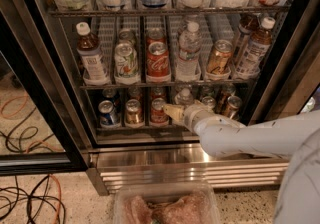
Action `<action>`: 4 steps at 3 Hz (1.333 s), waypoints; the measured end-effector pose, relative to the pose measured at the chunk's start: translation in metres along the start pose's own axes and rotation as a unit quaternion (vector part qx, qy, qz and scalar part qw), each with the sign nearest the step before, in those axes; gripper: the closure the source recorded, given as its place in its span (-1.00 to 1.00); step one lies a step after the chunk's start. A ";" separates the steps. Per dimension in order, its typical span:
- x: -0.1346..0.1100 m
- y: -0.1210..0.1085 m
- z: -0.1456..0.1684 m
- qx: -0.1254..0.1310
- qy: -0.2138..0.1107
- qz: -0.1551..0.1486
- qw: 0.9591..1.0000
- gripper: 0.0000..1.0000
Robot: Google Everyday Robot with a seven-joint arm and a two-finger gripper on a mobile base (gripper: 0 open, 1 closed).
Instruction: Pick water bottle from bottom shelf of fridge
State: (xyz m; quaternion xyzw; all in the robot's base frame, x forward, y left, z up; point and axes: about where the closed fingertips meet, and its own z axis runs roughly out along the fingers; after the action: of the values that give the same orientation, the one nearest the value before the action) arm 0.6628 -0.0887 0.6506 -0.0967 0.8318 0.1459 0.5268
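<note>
The fridge [200, 164] stands open in front of me, with a ribbed steel base panel. On its bottom shelf [131, 128] the small clear water bottle [184, 97] stands in the fourth lane from the left; only its white cap and shoulders show. My gripper [173, 112] reaches into that lane at the end of the white arm [250, 138] coming from the right. It sits right in front of the bottle's lower body and hides it. I cannot tell whether it touches the bottle.
Cans stand on the bottom shelf: blue [107, 113], gold [133, 113] and red [158, 110] to the left of the gripper, more [231, 106] to its right. The rack above holds a taller clear bottle [189, 51]. Cables [30, 203] lie on the floor at the left. A clear tub [167, 207] is in front.
</note>
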 end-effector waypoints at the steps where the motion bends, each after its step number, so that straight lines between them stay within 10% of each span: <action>1: -0.007 -0.013 0.006 0.016 -0.010 0.002 1.000 -0.50; 3: -0.015 -0.029 0.021 0.034 -0.017 0.007 0.999 -0.50; 4: -0.010 -0.030 0.026 0.034 -0.012 0.016 0.999 -0.13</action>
State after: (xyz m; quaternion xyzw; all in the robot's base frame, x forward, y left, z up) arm 0.6984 -0.1077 0.6452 -0.0637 0.8312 0.1266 0.5377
